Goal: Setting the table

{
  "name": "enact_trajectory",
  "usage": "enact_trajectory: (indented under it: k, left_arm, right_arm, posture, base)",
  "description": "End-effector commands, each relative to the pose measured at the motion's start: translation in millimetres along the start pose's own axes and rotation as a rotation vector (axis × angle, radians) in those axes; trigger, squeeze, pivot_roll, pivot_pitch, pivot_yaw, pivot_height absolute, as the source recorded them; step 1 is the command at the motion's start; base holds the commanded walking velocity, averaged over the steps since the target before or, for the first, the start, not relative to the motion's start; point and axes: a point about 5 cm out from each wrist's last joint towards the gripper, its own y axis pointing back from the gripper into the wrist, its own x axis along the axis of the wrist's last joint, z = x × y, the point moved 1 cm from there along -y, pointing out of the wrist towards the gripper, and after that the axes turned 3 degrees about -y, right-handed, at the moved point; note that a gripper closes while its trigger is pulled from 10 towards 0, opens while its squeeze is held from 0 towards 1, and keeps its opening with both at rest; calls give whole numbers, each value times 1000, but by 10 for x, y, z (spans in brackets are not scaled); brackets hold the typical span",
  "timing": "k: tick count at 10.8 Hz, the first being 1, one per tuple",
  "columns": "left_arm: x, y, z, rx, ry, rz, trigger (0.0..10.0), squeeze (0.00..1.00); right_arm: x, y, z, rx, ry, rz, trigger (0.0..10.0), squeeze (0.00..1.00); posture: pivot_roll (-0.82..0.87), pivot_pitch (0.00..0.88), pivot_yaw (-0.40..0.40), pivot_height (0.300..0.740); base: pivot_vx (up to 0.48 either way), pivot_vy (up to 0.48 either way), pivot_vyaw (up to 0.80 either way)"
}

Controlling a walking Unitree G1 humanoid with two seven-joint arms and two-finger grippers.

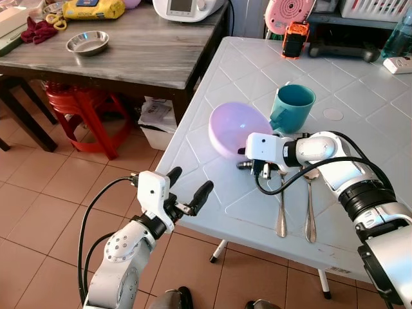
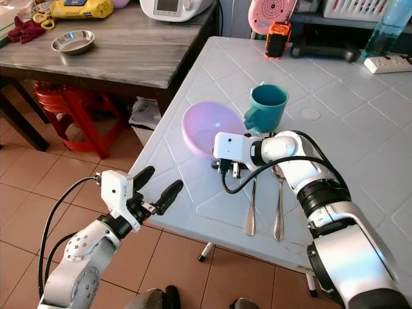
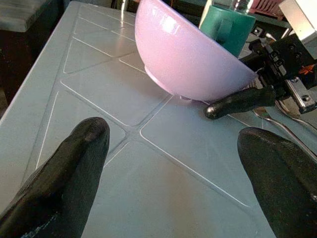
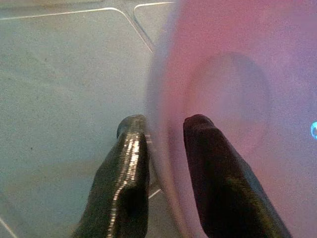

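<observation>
Item one: the pink bowl [image 1: 237, 127] sits near the left edge of the white worktop [image 1: 360, 96], tilted, with the teal mug [image 1: 293, 107] just beside it on the far right.

Item two: the right gripper [image 1: 243, 158] is at the bowl's near rim. The right wrist view settles what the head views leave unclear: one of its fingers [image 4: 124, 183] lies outside the bowl wall and the other inside, the two pinched narrowly on the rim. The left wrist view adds that the bowl's far side is raised off the worktop while the outside finger lies low beside its base.

Item three: a fork and a spoon lie side by side on the worktop near the right arm, handles toward the near edge, partly crossed by the arm's black cable.

Item four: the left gripper [image 1: 190, 187] hovers off the near left corner of the worktop, its fingers [image 3: 59, 183] spread wide and holding nothing, pointed toward the bowl.

Item five: a wooden table [image 1: 141, 51] stands to the far left carrying a steel dish [image 1: 87, 43]; a red stool [image 1: 84, 106] stands under it.
</observation>
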Motion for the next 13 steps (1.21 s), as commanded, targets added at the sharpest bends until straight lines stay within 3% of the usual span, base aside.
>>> enact_trajectory:
  k: [1, 2, 3, 4, 7, 9, 11, 12, 13]
  left_arm:
    - [12, 11, -21, 5, -10, 3, 10000, 0]
    - [9, 14, -30, 9, -12, 1, 10000, 0]
    - [14, 18, -48, 16, -15, 2, 10000, 0]
    - [18, 16, -53, 18, -16, 3, 10000, 0]
    - [73, -28, -118, 43, -26, 22, 10000, 0]
    - [55, -51, -333, 199, -70, -8, 10000, 0]
    - [138, -52, -559, 348, -176, 18, 10000, 0]
    - [191, -46, -681, 459, -180, 46, 10000, 0]
    - [195, -34, -714, 509, -181, 56, 10000, 0]
  right_arm:
    - [63, 21, 53, -42, 30, 31, 0, 0]
    - [102, 23, 77, -100, 50, 58, 0, 0]
    - [231, 44, 123, -208, 52, 153, 0, 0]
    - [265, 52, 123, -233, 47, 182, 0, 0]
    - [406, 138, 66, -444, -26, 341, 0, 0]
    - [510, 231, 51, -621, -157, 440, 0, 0]
    - [555, 322, -169, -799, -320, 495, 0, 0]
    - [573, 339, -360, -890, -456, 518, 4275, 0]
    - [540, 401, -496, -1030, -528, 495, 10000, 0]
  posture:
    - [-60, 126, 61, 740]
    - [-57, 126, 62, 740]
    - [-56, 126, 64, 740]
    - [-55, 125, 64, 740]
    - [-65, 122, 69, 740]
    - [-68, 122, 67, 740]
    - [-48, 121, 60, 740]
    - [-53, 115, 60, 740]
    - [-49, 108, 64, 740]
  base:
    - [0, 0, 0]
    - [0, 0, 0]
    - [0, 0, 0]
    - [0, 0, 0]
    - [0, 0, 0]
    - [0, 0, 0]
    - [0, 0, 0]
    - [0, 0, 0]
    - [0, 0, 0]
